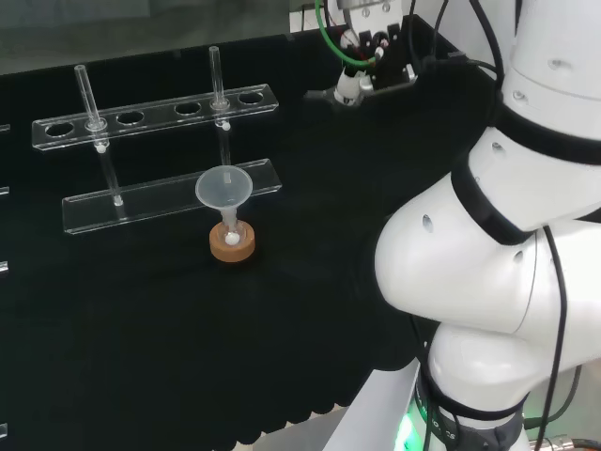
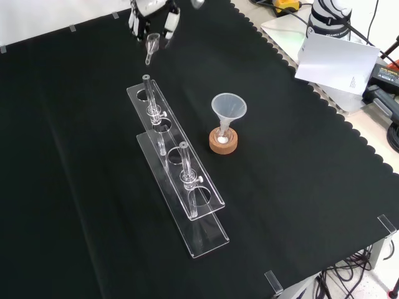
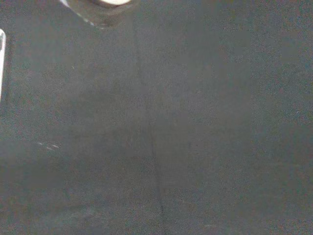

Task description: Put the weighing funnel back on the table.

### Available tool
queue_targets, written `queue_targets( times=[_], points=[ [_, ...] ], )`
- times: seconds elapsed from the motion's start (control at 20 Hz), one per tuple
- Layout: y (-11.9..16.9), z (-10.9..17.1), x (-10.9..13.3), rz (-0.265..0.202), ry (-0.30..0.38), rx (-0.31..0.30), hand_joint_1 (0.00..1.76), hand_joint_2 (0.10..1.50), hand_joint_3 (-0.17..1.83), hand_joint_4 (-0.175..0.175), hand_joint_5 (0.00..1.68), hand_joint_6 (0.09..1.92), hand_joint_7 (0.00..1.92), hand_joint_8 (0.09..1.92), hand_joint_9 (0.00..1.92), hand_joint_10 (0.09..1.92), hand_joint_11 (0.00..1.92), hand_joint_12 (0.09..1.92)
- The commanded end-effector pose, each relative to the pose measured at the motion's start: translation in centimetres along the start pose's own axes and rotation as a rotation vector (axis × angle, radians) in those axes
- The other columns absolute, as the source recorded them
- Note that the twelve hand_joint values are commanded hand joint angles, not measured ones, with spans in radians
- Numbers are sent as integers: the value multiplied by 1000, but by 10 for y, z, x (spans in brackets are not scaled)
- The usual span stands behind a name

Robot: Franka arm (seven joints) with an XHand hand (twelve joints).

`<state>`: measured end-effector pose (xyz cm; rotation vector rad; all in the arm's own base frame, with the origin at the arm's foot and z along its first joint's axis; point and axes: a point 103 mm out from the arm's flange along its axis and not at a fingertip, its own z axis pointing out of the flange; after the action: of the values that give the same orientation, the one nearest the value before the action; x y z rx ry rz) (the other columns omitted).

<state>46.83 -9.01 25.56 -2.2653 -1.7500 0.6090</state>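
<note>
In the front view the black and white hand (image 2: pixel 153 15) hangs at the top edge, above the far end of the cloth. Its fingers are curled round the weighing funnel (image 2: pixel 151 47), a small clear piece whose stem points down and slightly left, clear of the cloth. In the head view the hand (image 1: pixel 368 58) is at the top, just left of the white arm links. The wrist view looks down on bare black cloth (image 3: pixel 156 127), with a blurred white part of the hand (image 3: pixel 113 2) at its edge.
A clear two-tier tube rack (image 2: pixel 177 177) with two tubes stands just below the hand in the front view. The big funnel (image 2: pixel 228 109) sits in a small flask on a cork ring (image 2: pixel 223 144). White paper (image 2: pixel 336 59) and cables lie beyond the cloth's scalloped right edge.
</note>
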Motion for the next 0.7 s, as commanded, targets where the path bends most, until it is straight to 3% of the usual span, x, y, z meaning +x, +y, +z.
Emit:
queue_targets(
  times=[0.05, 0.7],
  points=[
    [47, 28, -7, 37, -45, 32, 1117, 1048, -175, 175, 1352, 400, 738, 586, 1163, 115, 939, 955],
    [69, 50, -10, 39, -41, 45, 1117, 1049, -175, 175, 1350, 405, 737, 587, 1164, 113, 943, 954]
  ],
)
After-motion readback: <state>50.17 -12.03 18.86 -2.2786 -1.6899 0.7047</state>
